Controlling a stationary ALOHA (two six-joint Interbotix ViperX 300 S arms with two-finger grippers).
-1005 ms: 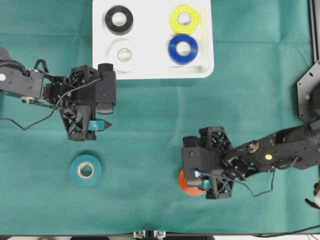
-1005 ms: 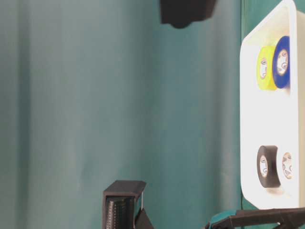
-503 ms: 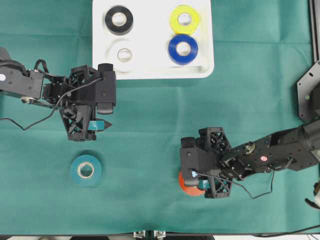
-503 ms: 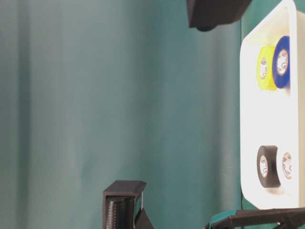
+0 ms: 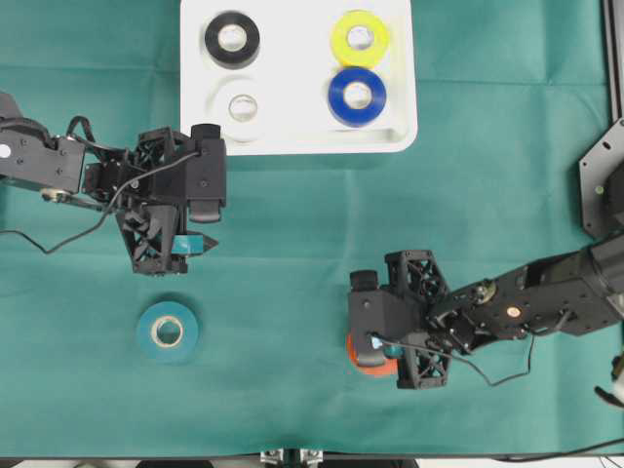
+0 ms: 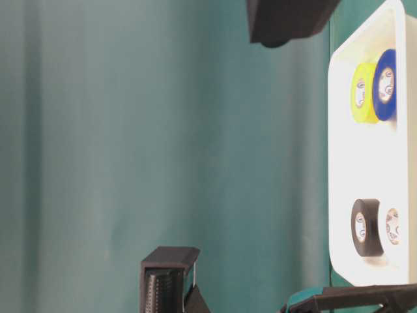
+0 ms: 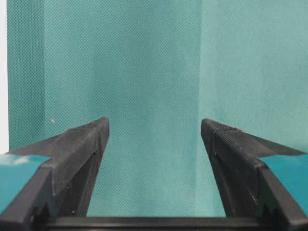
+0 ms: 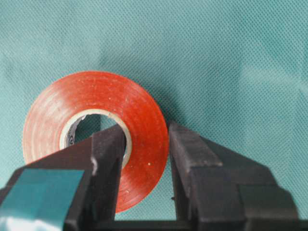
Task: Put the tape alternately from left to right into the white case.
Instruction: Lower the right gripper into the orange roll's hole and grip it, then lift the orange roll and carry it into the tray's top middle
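Orange-red roll [image 8: 96, 139] lies flat on the green cloth [image 5: 292, 244], low and R of centre in the overhead view. R gripper [image 8: 147, 144] is pinching its wall: 1 finger [image 8: 108, 159] sits inside the pale core, the other against the outer face, pressed onto the tape band between them. From overhead only a sliver of that roll [image 5: 363, 353] shows, under the R gripper [image 5: 375, 343], whose arm runs off to the R edge.

Teal roll [image 5: 167, 332] lies flat on the cloth at lower L, well apart from the orange-red one and a bit below the L gripper [image 5: 210, 226].

White case [image 5: 297, 136] sits at top centre w/ 4 rolls lying flat inside it, in 2 pairs: black [image 5: 232, 39] above white [image 5: 242, 105] on its L side, yellow [image 5: 360, 37] above blue [image 5: 357, 94] on its R side. Yellow and blue nearly touch; whether they do, can't tell. The table-level view shows the case [image 6: 345, 163] at the R edge w/ the same 4: yellow [image 6: 361, 92], blue [image 6: 386, 85], black [image 6: 365, 227], white [image 6: 393, 226].

L gripper [image 7: 154, 139] is spread wide, nothing between the fingers [image 7: 86, 144], only bare cloth below. Overhead it hangs just below the case's lower L corner, pointing R, touching neither case nor teal roll.
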